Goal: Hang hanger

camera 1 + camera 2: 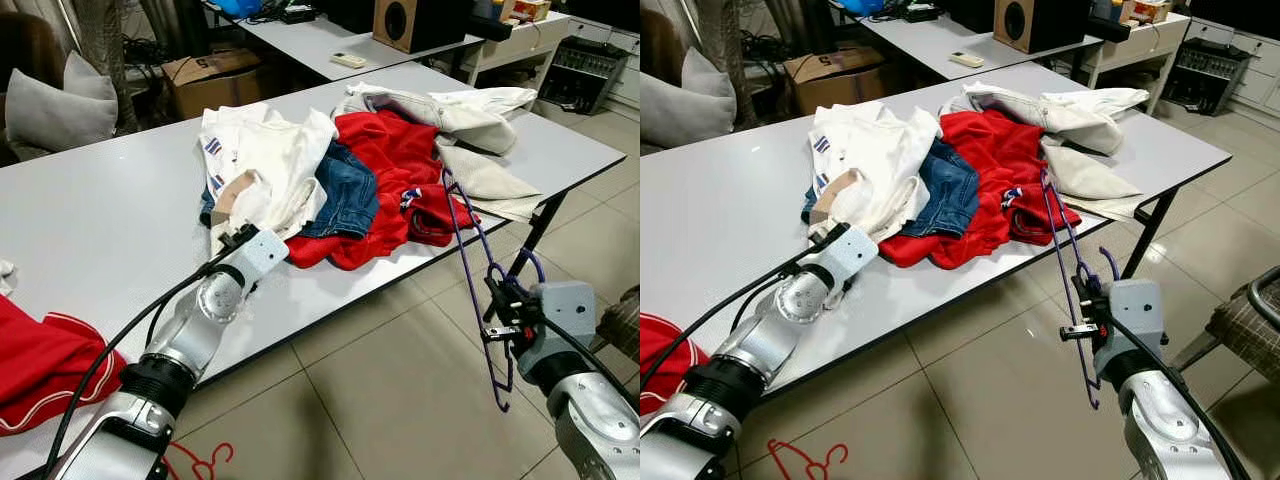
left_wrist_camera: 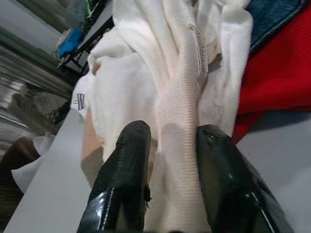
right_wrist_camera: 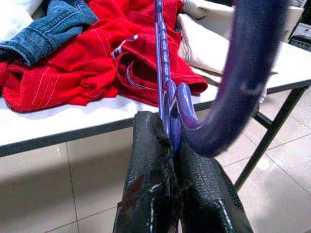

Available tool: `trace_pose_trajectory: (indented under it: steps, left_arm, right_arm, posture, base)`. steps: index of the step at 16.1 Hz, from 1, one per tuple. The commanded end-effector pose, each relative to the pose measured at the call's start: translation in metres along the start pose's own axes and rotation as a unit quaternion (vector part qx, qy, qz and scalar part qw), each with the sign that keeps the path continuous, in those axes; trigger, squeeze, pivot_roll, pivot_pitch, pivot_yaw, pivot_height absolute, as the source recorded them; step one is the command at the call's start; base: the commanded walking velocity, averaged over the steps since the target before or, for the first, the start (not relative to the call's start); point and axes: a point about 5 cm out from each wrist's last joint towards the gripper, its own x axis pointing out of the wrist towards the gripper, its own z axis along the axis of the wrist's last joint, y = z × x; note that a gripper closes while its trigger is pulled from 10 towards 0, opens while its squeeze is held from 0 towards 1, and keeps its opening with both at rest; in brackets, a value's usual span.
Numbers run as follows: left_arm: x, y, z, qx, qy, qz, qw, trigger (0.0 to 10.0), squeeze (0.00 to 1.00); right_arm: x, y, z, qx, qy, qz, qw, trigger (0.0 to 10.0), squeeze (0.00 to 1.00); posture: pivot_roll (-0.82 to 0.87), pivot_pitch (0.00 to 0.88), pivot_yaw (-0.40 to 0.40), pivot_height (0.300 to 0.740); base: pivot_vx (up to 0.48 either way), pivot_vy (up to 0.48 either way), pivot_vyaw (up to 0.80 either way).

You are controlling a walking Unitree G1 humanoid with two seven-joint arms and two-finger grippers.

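Observation:
A purple hanger (image 1: 470,268) is held upright beyond the white table's (image 1: 100,220) front edge, over the tiled floor, its top in front of the red garment (image 1: 395,160). My right gripper (image 1: 498,312) is shut on the hanger's neck, by the hook; the right wrist view has both black fingers (image 3: 146,160) pressed on the purple wire (image 3: 163,58). My left gripper (image 1: 238,238) reaches onto the table at the near edge of the clothes pile. Its fingers (image 2: 127,145) clasp a fold of the white knitted garment (image 2: 146,73).
The pile also holds blue jeans (image 1: 345,195) and a beige jacket (image 1: 460,120). Another red cloth (image 1: 40,365) lies at the table's near left corner. A red hanger (image 1: 200,462) lies on the floor below. A chair (image 1: 1255,310) stands at the right; a second table (image 1: 320,40) stands behind.

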Motion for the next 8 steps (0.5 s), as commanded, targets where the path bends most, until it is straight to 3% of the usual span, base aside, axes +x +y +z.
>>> trace_pose_trajectory:
  steps: [1,8]
  left_arm:
    - [0.002,0.011,0.005,0.007,-0.013,0.019,1.0,0.3,0.0]
    - [0.003,0.006,-0.005,0.006,0.015,-0.021,1.0,0.0,0.0]
  right_arm:
    - [0.001,-0.001,0.009,-0.004,-0.023,-0.002,1.0,10.0,0.0]
    - [0.002,-0.001,0.01,-0.005,-0.025,-0.004,1.0,10.0,0.0]
  posture:
    - [-0.27,0.0,0.061,0.74]
    - [-0.27,0.0,0.062,0.74]
  base:
    - [0.0,0.0,0.0]
    - [0.0,0.0,0.0]
